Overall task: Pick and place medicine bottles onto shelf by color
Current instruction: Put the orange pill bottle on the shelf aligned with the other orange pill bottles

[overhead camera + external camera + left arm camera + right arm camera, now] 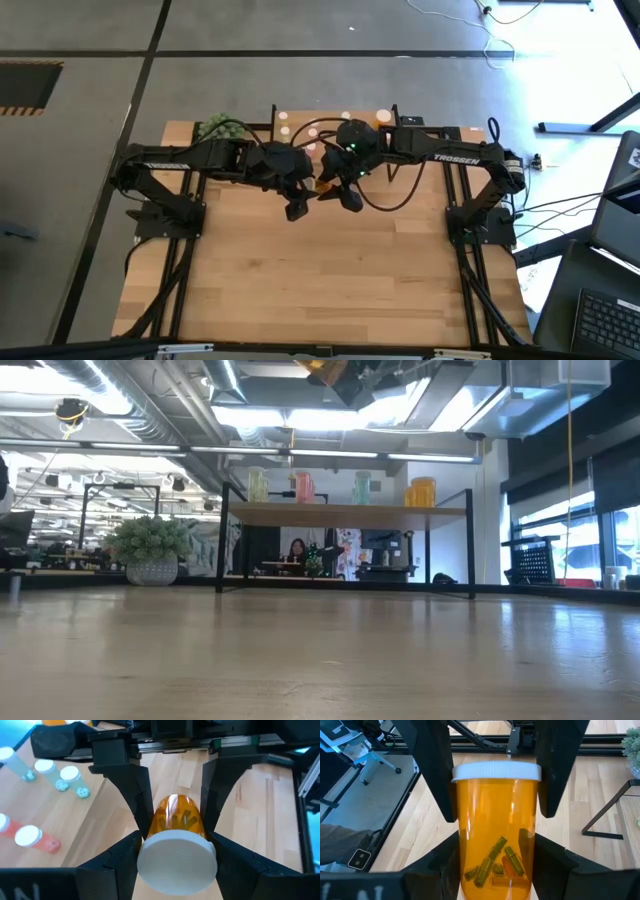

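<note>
**Orange bottle held by both grippers above the surface**

An orange bottle (325, 186) hangs mid-air at the surface's centre, toward 12 o'clock, clamped by both the left gripper (172, 827) and the right gripper (495, 795). This looks like a handover. Next, one gripper must let go so the other can carry it to the shelf (345, 513), beside the orange bottles at its 3 o'clock end
</note>
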`<state>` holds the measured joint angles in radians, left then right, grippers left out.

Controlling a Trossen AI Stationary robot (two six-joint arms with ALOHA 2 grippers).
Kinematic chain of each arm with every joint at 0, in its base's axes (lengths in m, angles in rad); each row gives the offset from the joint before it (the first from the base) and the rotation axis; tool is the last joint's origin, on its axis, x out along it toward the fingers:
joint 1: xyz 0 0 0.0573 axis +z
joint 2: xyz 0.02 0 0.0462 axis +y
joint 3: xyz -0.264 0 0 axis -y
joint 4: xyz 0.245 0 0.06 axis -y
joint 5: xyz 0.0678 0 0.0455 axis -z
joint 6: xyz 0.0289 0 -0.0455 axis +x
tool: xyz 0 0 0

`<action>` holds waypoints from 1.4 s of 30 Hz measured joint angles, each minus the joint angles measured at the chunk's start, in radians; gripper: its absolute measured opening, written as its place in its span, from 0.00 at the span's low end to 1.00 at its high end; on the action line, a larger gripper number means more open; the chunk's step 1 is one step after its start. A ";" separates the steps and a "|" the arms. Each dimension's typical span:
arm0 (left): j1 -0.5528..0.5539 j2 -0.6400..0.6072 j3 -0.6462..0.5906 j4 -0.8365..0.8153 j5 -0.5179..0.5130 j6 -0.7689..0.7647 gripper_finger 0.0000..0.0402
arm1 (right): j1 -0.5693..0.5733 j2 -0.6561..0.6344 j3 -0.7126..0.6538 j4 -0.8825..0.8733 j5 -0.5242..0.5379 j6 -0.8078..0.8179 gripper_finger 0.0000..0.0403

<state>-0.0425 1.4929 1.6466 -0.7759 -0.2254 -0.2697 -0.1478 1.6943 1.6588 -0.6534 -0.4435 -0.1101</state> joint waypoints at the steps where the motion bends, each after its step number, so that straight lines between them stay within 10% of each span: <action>1: 0.000 0.000 0.000 0.002 0.000 0.015 0.52 | 0.000 0.000 0.000 0.000 0.001 0.000 0.47; 42: -0.008 0.000 -0.001 0.011 -0.001 0.122 0.52 | -0.001 -0.002 0.000 -0.003 -0.002 0.018 0.47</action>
<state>-0.0505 1.4929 1.6455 -0.7650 -0.2267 -0.1479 -0.1483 1.6924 1.6588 -0.6562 -0.4458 -0.0919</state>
